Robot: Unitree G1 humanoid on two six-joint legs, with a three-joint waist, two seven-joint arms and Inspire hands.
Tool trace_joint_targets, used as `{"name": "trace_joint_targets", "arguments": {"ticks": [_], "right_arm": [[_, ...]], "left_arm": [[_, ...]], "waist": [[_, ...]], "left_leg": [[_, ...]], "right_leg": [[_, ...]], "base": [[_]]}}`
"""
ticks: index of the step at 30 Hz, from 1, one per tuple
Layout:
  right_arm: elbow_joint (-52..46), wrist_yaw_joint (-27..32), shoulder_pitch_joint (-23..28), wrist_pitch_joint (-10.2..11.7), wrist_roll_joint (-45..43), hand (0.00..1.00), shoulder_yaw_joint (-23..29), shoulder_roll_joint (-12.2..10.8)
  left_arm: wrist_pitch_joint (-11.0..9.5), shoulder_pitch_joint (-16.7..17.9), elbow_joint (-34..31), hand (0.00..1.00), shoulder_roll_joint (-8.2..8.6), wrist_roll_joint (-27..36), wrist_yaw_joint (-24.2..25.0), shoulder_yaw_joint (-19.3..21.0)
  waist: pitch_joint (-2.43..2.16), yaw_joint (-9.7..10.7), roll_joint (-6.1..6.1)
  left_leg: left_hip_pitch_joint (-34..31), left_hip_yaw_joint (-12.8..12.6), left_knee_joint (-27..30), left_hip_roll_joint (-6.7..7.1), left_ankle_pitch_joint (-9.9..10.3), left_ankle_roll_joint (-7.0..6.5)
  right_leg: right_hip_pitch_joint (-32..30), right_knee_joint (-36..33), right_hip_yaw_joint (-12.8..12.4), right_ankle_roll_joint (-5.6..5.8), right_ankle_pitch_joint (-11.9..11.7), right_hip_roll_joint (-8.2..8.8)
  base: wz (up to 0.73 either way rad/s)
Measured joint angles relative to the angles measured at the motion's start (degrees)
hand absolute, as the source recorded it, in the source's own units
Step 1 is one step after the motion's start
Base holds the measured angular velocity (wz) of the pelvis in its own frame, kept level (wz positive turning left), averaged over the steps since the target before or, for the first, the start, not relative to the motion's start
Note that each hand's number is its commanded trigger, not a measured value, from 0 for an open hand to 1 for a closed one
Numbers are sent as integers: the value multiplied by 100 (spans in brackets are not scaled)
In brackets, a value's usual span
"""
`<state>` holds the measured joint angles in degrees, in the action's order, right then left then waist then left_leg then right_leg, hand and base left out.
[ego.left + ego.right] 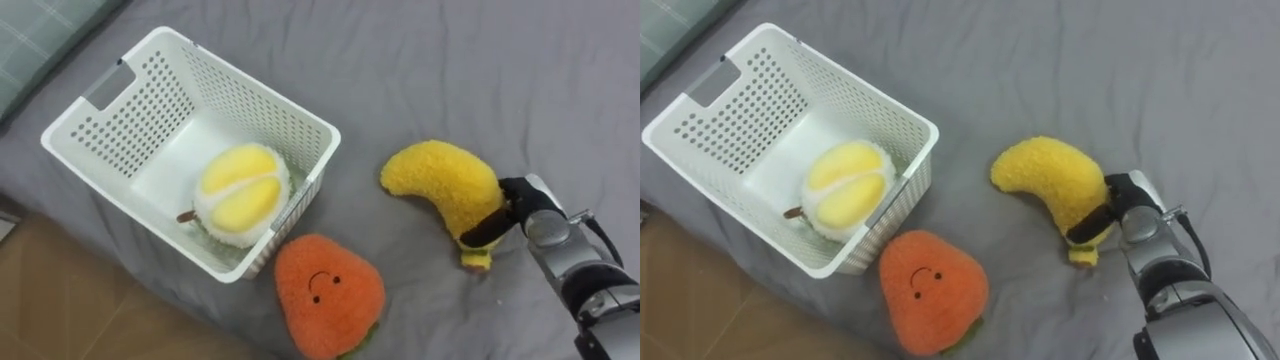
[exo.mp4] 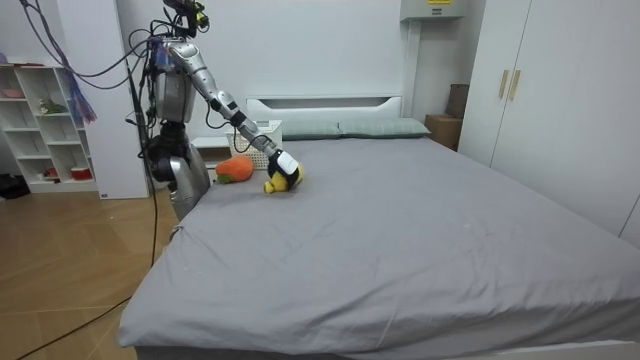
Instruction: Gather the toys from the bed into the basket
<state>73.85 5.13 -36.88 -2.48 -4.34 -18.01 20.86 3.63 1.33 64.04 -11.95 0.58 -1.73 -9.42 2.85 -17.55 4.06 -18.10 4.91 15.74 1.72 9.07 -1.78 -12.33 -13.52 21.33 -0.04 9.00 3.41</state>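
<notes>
Right hand (image 1: 515,205) grips banana plush (image 1: 440,180); room view shows robot beside bed (image 2: 400,230).

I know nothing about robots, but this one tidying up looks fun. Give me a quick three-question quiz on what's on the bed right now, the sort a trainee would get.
1. True or false: the white basket is empty.
2. Which toy are the fingers of the robot's right hand curled round? A) a teddy bear B) the yellow banana plush C) a ball
3. Fill in the gap: the orange plush with a face lies on the grey bed, ____ the basket.

Key
1. False: a yellow-and-white plush lies in it.
2. B
3. outside
</notes>
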Motion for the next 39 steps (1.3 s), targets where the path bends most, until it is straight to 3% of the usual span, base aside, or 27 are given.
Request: {"name": "trace_joint_targets", "arguments": {"ticks": [10, 18, 24, 26, 30, 31, 32, 39], "right_arm": [[-124, 31, 0, 55, 184, 100, 18, 0], [-1865, 25, 44, 45, 215, 100, 263, 26], [-3368, 52, 644, 38, 175, 100, 357, 15], [-4158, -35, 874, -99, 181, 100, 355, 9], [-5016, -44, 885, -117, 185, 100, 358, -1], [-5216, -79, 899, -126, 148, 100, 366, -4], [-5487, -114, 911, -137, 144, 100, 368, -6], [-6276, -283, 948, -143, -81, 100, 357, -77]], "left_arm": [[-177, -132, -3, 0, -4, -3, -12, 36], [-151, -42, -112, 0, -56, -13, -44, 263], [-163, 200, -378, 0, -37, -9, -78, 364], [-162, 334, -423, 0, -29, 64, -118, 409], [-153, 561, -441, 0, 46, 94, -143, 495], [-153, 644, -444, 0, 70, 98, -143, 497], [-141, 727, -475, 0, 73, 90, -142, 511], [145, 970, -610, 0, 78, -406, -88, 862]], "waist": [[2, 13, 11], [-16, 449, 19], [-149, 570, 135], [-199, 622, 111], [-263, 761, 2], [-311, 793, -26], [-329, 790, -43], [-310, 660, -65]], "left_leg": [[-52, -26, -3, 5, -11, -14], [259, -55, -31, 17, -25, -30], [921, -243, -241, 13, -23, -32], [1185, -309, -334, 9, -20, -39], [1536, -296, -422, 14, -21, -42], [1634, -297, -435, 21, -19, -43], [1680, -303, -436, 21, -18, -42], [1795, -237, -412, 69, -26, -46]], "right_leg": [[-53, 3, -74, 0, 0, 17], [242, 9, -46, 3, 2, 43], [891, 218, -109, 12, 6, 28], [1125, 284, -155, 28, 16, 26], [1496, 315, -123, 64, 38, 36], [1625, 381, -124, 82, 50, 48], [1676, 391, -151, 84, 57, 52], [1829, 392, -92, 83, 83, 36]], "base": [[0], [0], [-4], [-15], [0], [5], [4], [6]]}}
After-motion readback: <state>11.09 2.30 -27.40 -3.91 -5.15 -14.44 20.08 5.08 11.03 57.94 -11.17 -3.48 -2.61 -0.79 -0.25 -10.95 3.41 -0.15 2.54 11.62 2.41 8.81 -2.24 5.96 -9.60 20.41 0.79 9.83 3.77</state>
